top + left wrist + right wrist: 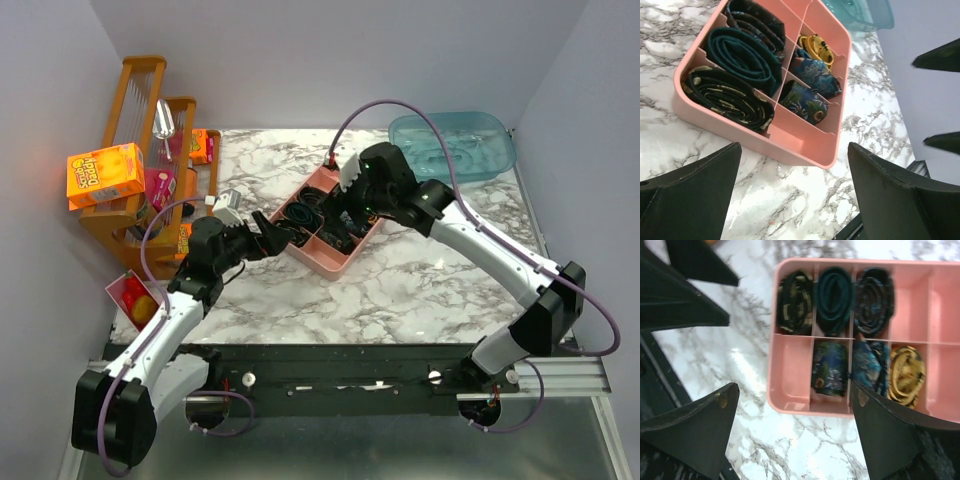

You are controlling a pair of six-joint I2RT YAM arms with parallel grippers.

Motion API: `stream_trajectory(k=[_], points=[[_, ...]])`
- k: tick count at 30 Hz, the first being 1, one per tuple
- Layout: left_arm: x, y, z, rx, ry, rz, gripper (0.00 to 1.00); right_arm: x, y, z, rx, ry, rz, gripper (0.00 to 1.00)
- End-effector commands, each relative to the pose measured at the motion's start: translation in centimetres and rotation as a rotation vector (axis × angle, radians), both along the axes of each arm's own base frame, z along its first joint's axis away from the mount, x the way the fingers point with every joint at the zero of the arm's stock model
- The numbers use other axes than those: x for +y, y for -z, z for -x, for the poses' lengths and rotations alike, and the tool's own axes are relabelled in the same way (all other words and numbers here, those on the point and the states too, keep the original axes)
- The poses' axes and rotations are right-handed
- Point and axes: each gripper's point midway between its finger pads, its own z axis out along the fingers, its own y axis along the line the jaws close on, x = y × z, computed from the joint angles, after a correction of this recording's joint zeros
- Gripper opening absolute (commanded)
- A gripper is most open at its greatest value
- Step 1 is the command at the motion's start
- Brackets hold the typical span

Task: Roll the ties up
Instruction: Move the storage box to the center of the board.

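Six rolled ties point(834, 300) sit in the pink tray point(790, 367); no unrolled tie shows. Left gripper point(794, 145) and right gripper point(794, 385): jaws apart, empty.

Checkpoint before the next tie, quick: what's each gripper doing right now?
Left gripper: open, holding nothing.
Right gripper: open, holding nothing.

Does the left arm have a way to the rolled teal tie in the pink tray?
Probably yes. The left end effector is open, just short of the pink plastic divided tray, and the rolled plain teal fabric tie lies uncovered in its compartment. The right end effector stands clear of that compartment.
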Motion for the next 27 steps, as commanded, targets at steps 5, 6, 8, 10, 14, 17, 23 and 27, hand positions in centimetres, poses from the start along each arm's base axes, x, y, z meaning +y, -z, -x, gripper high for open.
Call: stream_trajectory(k=[5,6,8,10,14,17,23,27], points=[[-4.3,-0.1,1.7,-0.034,0.108,-0.111,0.96,-6.9,-2.5,-5.4,-0.053,0.427,-0.153,1.00],[-5.3,0.1,2.3,-0.033,0.138,-0.118,0.96,-7.0,-2.5,-5.3,-0.031,0.428,-0.179,1.00],[-6.6,0.3,2.8,-0.032,0.178,-0.124,0.96,-8.3,-2.0,-5.8,-0.012,0.462,-0.189,1.00],[-7.7,2.0,3.6,0.015,0.206,-0.170,0.95,-8.7,-1.7,-5.9,-0.002,0.472,-0.195,1.00],[-7.9,4.7,4.3,0.111,0.134,-0.269,0.93,-9.4,-1.1,-6.1,0.009,0.490,-0.186,1.00],[-7.1,6.1,5.1,0.141,0.039,-0.336,0.94,-9.6,-0.8,-6.2,0.015,0.496,-0.181,1.00],[-8.2,9.3,6.0,0.195,-0.008,-0.401,0.99,-9.7,-0.2,-6.6,0.026,0.502,-0.175,1.00],[-10.2,10.5,5.3,0.200,-0.007,-0.383,0.99,-10.2,-0.3,-6.7,0.023,0.512,-0.175,1.00]])
